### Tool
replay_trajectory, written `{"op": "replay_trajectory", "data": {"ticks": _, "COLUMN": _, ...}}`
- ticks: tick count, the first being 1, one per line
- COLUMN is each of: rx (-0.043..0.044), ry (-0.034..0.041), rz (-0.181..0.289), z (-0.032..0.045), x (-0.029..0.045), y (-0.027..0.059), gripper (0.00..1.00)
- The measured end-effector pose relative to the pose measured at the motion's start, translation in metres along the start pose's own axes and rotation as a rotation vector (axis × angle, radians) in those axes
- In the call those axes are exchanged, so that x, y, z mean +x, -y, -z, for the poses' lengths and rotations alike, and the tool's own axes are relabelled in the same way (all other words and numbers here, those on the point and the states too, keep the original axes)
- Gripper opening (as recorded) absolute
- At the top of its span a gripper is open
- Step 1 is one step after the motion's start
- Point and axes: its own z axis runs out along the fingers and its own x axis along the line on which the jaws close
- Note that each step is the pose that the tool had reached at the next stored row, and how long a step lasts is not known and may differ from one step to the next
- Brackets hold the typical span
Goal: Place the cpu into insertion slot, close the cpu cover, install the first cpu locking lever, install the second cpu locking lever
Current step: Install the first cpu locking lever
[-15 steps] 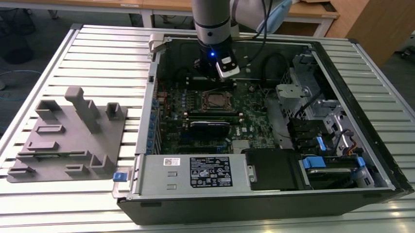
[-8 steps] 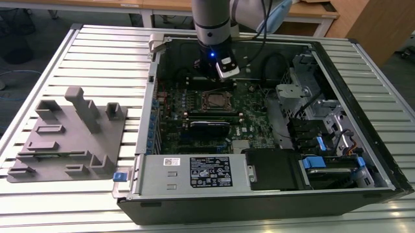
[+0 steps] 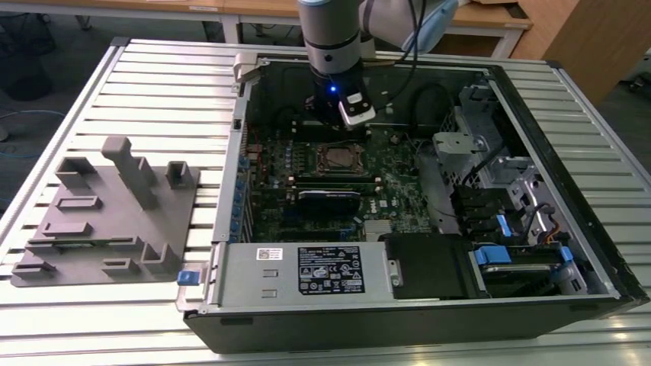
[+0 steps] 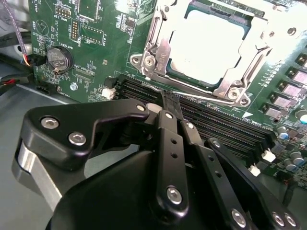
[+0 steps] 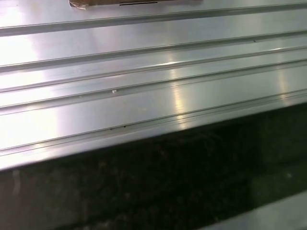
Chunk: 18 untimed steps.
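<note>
Already, silvery cpu cover (image 4: 211, 48) frames dull cpu (image 4: 206, 43); black hand (image 4: 165, 103) pressed together.

I've got a ribbed metal worktop (image 3: 122, 84) under everything, long grooves running across it, and it's catching bright glare on the near edge. In the first wrist view I see the same silvery slats (image 5: 144, 72) with light streaks along them, dropping off to a dark band below. Behind the worktop I see wooden desks (image 3: 254, 9) along the back, and a wooden cabinet (image 3: 590, 42) at the exterior view's right. Grey floor (image 3: 51, 69) shows at the exterior view's left, with a dark shape and a thin cable on it.
</note>
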Motion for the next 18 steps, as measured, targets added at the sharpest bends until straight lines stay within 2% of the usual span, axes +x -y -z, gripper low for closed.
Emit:
{"op": "replay_trajectory", "data": {"ticks": 9, "rx": -0.0030, "ry": 0.0058, "rz": -0.002, "z": -0.0008, "x": 0.0033, "y": 0.0017, "gripper": 0.11}}
{"op": "replay_trajectory", "data": {"ticks": 18, "rx": -0.0026, "ry": 0.0120, "rz": -0.005, "z": -0.0018, "x": 0.0031, "y": 0.0049, "gripper": 0.11}}
